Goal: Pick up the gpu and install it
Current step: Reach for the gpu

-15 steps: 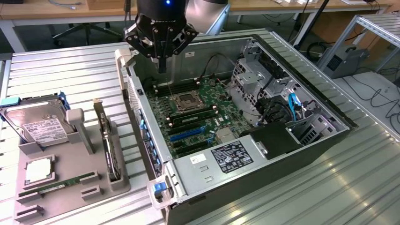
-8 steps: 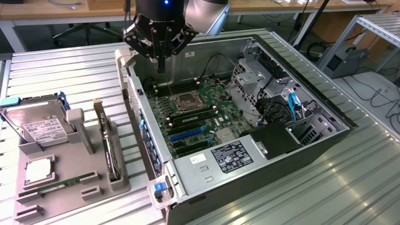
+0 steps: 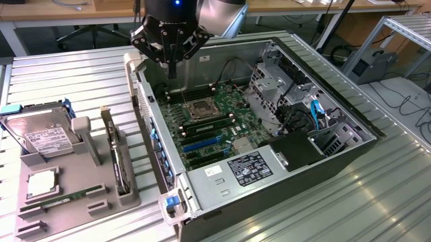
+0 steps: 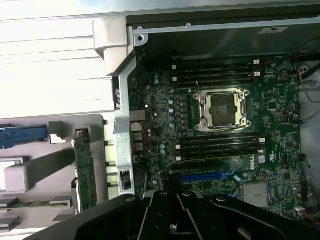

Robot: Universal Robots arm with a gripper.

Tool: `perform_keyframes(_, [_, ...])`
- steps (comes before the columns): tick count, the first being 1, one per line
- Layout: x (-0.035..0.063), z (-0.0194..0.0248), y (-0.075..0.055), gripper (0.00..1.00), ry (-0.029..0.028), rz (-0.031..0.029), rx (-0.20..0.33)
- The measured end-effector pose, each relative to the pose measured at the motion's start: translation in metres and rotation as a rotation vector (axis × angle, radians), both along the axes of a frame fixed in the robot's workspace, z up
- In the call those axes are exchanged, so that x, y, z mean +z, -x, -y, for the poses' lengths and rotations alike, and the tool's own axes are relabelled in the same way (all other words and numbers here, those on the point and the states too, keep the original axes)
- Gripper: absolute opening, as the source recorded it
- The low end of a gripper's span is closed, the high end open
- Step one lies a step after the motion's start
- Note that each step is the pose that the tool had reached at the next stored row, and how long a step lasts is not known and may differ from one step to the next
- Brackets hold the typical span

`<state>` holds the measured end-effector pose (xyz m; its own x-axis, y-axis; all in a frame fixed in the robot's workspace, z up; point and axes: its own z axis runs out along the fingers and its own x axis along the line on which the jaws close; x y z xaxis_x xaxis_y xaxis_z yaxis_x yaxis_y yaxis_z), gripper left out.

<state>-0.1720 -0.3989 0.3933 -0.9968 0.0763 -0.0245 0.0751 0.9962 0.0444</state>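
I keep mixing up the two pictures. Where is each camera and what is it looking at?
Exterior view: sits off the arm, looking down at the open computer case and parts tray; the gripper hangs over the case.
Wrist view: rides on the wrist, looking down into the case; the gripper shows close up.
Both share the CPU socket and the gpu standing in the tray.

The gripper [image 3: 171,68] hangs with its fingers pinched together and empty above the far corner of the open computer case [image 3: 195,194], over the motherboard [image 3: 215,126]. The gpu [image 3: 116,156] stands on edge in a slot along the edge of the gray tray [image 3: 77,174] nearest the case, well apart from the gripper. On the same tray, the hard drive [image 3: 40,133] sits at the far corner and the green memory stick [image 3: 64,199] lies near the front edge.
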Motion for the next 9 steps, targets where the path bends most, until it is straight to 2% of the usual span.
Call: perform_keyframes(9, [0.0,0.0,0.003,0.11,0.0,0.0,0.0])
